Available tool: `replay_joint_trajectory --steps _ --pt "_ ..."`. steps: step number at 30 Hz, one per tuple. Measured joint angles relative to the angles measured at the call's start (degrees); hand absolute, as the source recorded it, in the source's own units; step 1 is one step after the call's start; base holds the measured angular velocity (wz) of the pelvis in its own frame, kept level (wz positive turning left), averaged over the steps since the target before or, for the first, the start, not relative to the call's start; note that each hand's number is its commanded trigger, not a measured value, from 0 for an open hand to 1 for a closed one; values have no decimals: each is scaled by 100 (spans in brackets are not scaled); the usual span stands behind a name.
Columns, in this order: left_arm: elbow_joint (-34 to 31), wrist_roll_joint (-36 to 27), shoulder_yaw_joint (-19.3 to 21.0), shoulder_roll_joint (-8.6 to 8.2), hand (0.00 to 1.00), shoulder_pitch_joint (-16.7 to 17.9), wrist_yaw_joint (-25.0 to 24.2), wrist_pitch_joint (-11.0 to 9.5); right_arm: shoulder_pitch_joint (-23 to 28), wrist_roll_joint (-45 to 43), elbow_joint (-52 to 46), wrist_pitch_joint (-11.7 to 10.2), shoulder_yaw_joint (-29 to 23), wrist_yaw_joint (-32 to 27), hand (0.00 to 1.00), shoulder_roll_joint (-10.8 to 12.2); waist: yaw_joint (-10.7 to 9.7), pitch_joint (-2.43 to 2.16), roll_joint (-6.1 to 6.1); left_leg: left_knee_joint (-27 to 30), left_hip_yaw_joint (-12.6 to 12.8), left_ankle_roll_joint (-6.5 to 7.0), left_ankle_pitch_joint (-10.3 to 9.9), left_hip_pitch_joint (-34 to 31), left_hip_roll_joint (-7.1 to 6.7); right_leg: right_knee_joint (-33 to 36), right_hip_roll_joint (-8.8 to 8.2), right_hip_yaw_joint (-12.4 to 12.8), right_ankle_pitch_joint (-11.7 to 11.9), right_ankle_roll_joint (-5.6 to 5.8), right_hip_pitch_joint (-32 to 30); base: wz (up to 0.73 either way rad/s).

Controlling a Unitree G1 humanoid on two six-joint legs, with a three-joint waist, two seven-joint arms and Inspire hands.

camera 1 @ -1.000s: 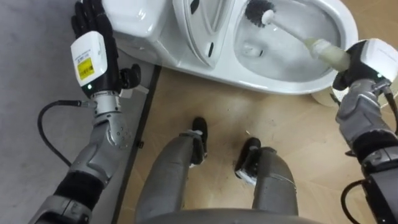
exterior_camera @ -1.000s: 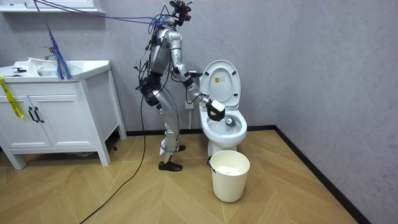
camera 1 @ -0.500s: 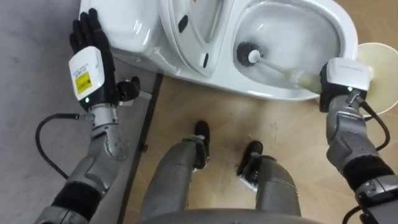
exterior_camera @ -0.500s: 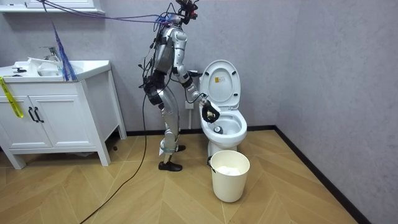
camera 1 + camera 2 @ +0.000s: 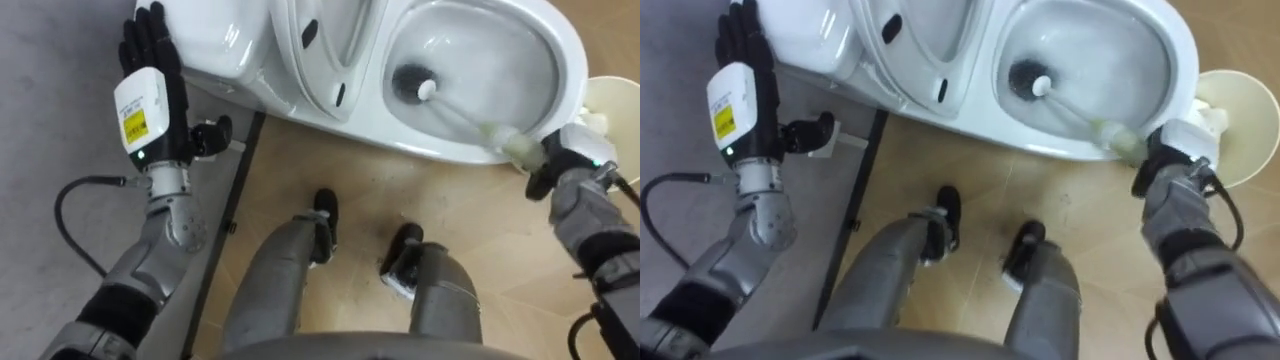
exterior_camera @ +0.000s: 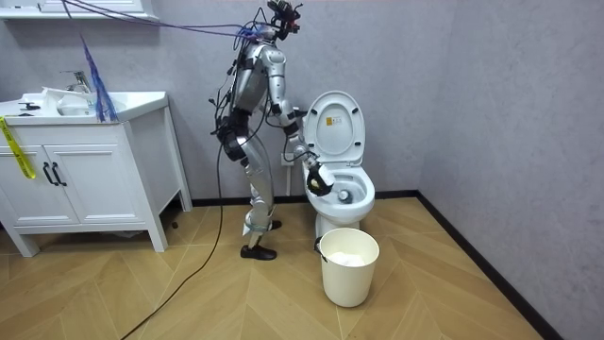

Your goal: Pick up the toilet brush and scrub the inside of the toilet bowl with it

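**Brush head down in the bowl, handle in the right hand**

We see the robot standing on the wooden floor [image 6: 236,302] just beside the toilet [image 6: 361,202], on the room view's left of it. A white vanity cabinet [image 6: 85,170] stands well apart on that same side.

From the head camera, we find the right hand [image 5: 560,165] at the near edge of the bowl [image 5: 572,62]. Its dark fingers are curled round the pale, thicker end of the toilet brush [image 5: 455,110]. From that grip the slim handle slants away from the hand and down into the bowl. The dark bristle head [image 5: 408,82] lies low inside, at the end of the basin nearest the raised seat, so the working end is across the rim from the hand that holds it.

The seat and lid [image 5: 320,50] stand raised beside the bowl. The left hand [image 5: 150,80] is lifted near the cistern [image 5: 215,45] with its fingers straight and holding nothing; we cannot tell whether it touches the porcelain.

A pale bucket [image 6: 349,269] sits on the floor just in front of the toilet.
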Motion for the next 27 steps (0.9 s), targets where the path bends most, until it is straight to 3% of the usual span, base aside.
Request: replay_joint_trajectory --steps 1,2,4,9,11,13,16,18,22,25,27 --pt "3 49 32 8 0 1 -43 3 -56 -108 88 -12 -78 -77 100 -34 -66 -8 -29 32 -30 6 4 -13 -53 85 -68 -11 -42 16 -22 17" --pt "-5 104 49 9 0 -19 -52 4 -38 -372 87 -30 -77 -118 100 -87 -72 -33 -15 79 -34 9 4 -39 -53 111 -63 9 -49 26 -34 9" --pt "0 227 90 0 0 -25 -48 27 -38 -1024 64 -9 -75 -203 100 -111 -60 -40 -40 121 -12 69 -38 -67 -10 104 -37 -4 -38 22 -47 -10" --pt "26 240 99 -8 0 -41 -129 62 310 -2628 -1000 146 327 -223 100 -59 106 -79 30 113 11 87 -54 -64 131 -116 196 25 153 6 -5 -18" --pt "92 196 32 -19 0 -13 -153 60 618 -3217 -1596 567 565 -158 100 169 163 -125 119 78 12 75 -58 7 204 -293 287 -12 216 -2 127 -10" --pt "161 132 -6 -83 0 19 -146 53 1014 -3498 -2090 809 570 -51 100 234 230 -170 190 60 14 53 -79 64 262 -444 374 -7 269 1 226 -15" --pt "186 -142 -5 -59 0 108 -120 -37 1505 -3716 -2645 1020 631 88 100 290 245 -192 253 -30 12 3 -110 150 328 -622 494 18 321 -19 352 -15" --pt "261 -264 7 -48 0 106 -89 -116 1552 -3686 -2635 1032 624 138 100 337 249 -196 275 -24 9 -23 -123 170 359 -659 541 35 334 -39 379 -7" --pt "376 -265 -27 -36 0 108 -45 -154 1240 -3442 -1944 949 675 73 100 108 243 -187 368 -35 2 -49 -123 182 345 -612 485 -10 286 -78 384 5" --pt "374 -259 -82 -33 0 89 -52 -157 899 -2865 -898 606 878 -107 100 -12 242 -172 364 -24 2 -52 -122 196 317 -523 399 -30 208 -73 374 13" --pt "333 -200 -84 -31 0 82 -67 -158 720 -2410 -462 387 897 -160 100 -108 231 -132 304 -28 -25 -51 -122 185 228 -377 298 -43 117 -62 323 21"
